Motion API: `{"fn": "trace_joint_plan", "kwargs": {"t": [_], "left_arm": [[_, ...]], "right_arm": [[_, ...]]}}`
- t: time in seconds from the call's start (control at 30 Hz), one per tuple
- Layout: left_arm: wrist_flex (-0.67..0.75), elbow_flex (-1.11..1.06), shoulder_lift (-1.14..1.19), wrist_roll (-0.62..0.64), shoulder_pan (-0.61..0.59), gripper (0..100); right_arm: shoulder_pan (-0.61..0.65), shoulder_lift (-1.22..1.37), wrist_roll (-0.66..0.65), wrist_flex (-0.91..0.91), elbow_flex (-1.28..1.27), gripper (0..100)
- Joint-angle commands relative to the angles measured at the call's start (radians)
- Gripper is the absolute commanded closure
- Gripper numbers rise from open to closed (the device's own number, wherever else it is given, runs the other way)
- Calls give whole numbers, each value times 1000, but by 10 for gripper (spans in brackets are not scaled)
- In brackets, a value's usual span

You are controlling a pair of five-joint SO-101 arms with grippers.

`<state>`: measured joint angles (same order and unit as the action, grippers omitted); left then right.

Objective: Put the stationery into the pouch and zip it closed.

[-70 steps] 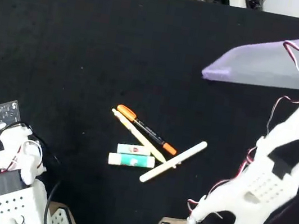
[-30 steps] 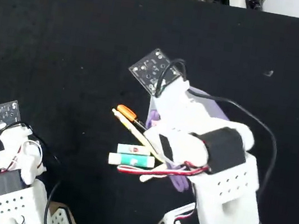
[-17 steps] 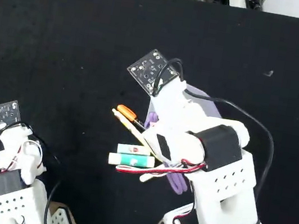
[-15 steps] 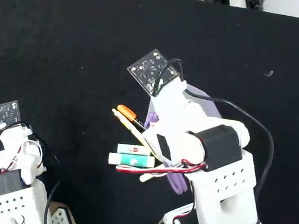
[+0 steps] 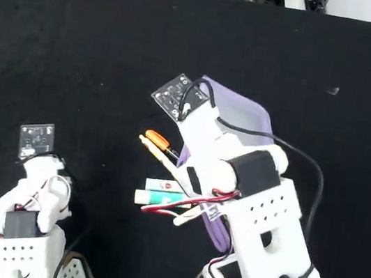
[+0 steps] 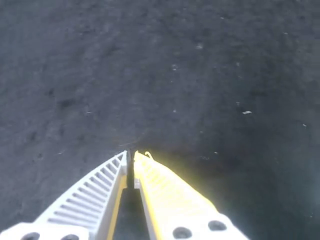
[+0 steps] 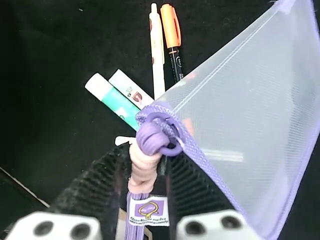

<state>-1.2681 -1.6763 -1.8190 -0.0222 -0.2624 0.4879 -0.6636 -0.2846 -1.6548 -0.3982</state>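
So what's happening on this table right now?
The right gripper is clamped on the zipper end of a purple mesh pouch, holding it up over the stationery. The orange marker, white pen and glue stick all lie on the black table, not yet inside. The left gripper is shut, holding nothing, above bare table.

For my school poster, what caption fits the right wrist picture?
The right gripper holds the purple pouch by its zip end, over the orange marker and white pen.

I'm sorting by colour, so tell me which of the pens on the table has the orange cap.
The black-barrelled pen, alongside the cream pen by the pouch; the cream one is pale throughout.
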Motion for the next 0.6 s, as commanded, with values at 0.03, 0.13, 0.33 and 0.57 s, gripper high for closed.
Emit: {"fn": "trace_joint_plan", "kwargs": {"t": [0.03, 0.13, 0.33, 0.57], "left_arm": [[2, -1, -5, 8, 102, 967], [2, 44, -5, 8, 156, 966], [-6, 104, -5, 6, 286, 966], [35, 108, -5, 63, 404, 750]], "right_arm": [[3, -4, 3, 31, -8, 988], [3, -4, 3, 31, -8, 988], [2, -4, 3, 31, -12, 988], [2, -4, 3, 31, -12, 988]]}}
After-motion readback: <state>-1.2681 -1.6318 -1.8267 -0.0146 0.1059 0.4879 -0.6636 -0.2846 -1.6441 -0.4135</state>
